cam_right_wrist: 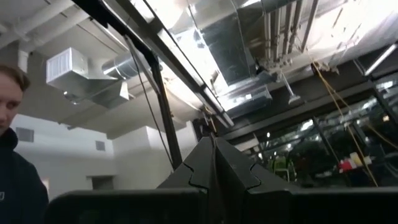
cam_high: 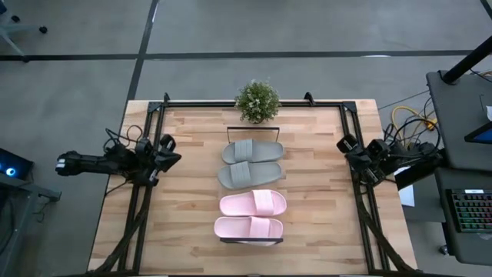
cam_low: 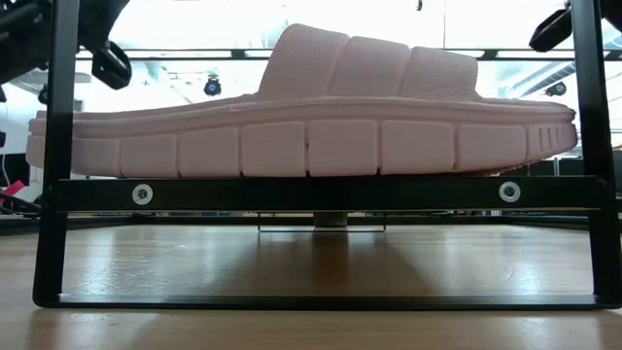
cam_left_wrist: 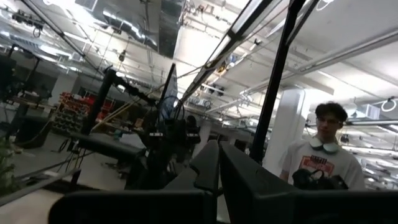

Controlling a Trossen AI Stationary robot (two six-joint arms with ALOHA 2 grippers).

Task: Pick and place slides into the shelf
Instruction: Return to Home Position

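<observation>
Nearest the low camera, a pale pink foam slide sandal with one wide ribbed strap [cam_low: 311,136] lay side-on across the end of the shelf, a narrow light-wood board in a thin black wire frame [cam_low: 321,192]. From above, this slide was the endmost of four lying crosswise on the shelf. Just beside it was a second pale pink slide [cam_high: 253,203], then two grey slides [cam_high: 250,175] [cam_high: 252,151] toward the small green potted plant [cam_high: 257,101].

The left gripper [cam_high: 175,158] was moving in the air above the left edge of the butcher-block table [cam_high: 192,223], well apart from the shelf. Its dark fingers [cam_left_wrist: 205,168] were pressed together on nothing. The right gripper [cam_high: 344,146] was moving in the air above the opposite edge, likewise with its fingers [cam_right_wrist: 199,165] together and empty.

Placement appeared complete, with only parking of the arms left to finish.

Likely hazards:
- Each slide overhung the narrow board at both ends, so a jolt to the table could tip one off.
- One person [cam_left_wrist: 323,155] showed in the left wrist view and another [cam_right_wrist: 18,162] in the right, both beyond the table, so a late arm swing outward could meet them.
</observation>
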